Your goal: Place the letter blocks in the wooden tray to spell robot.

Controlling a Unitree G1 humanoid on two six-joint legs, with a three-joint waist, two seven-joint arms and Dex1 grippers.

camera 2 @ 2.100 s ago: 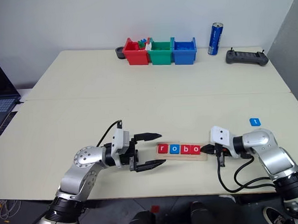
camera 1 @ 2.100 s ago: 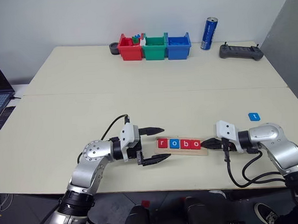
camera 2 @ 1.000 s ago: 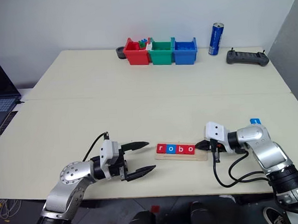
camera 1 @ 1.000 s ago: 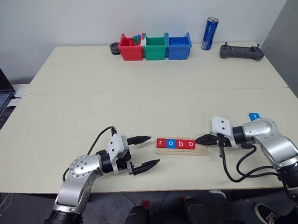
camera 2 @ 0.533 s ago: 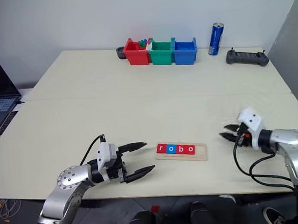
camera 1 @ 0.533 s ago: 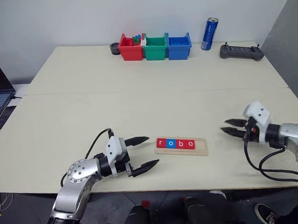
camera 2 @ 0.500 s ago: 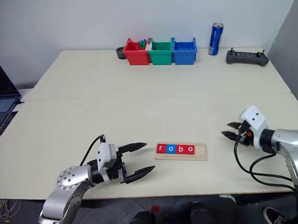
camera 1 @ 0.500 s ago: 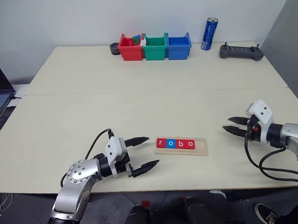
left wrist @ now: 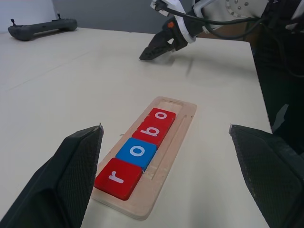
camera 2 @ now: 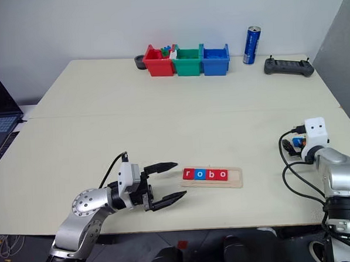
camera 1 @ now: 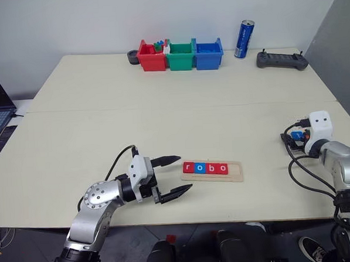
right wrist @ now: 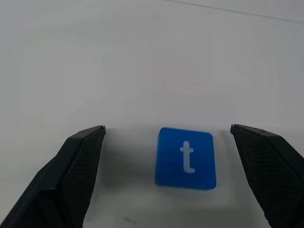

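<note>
Between the wide-spread fingers of the right tool (right wrist: pixel 166 178) lay the last of the letter blocks, a blue "t" tile (right wrist: pixel 185 158), flat on the table (camera 1: pixel 162 117) and touched by neither finger; the tool held nothing. Just ahead of the left tool (camera 1: pixel 174 176), whose fingers likewise stood wide apart and empty, sat the wooden tray (camera 1: pixel 236 173), one end near its fingertips; four tiles lay in the groove, reading "r" (left wrist: pixel 118 177), "o" (left wrist: pixel 137 152), "b" (left wrist: pixel 149 131), "o" (left wrist: pixel 161 115), red, blue, red, red, packed edge to edge from the end nearest that tool; the far end of the groove stood bare. Judged from this layout, four of five placements were done; what remained was to close on the "t", carry it across the table to the tray, well apart from the right tool, and set it after the second "o". Neither tool touched the tray.
</note>
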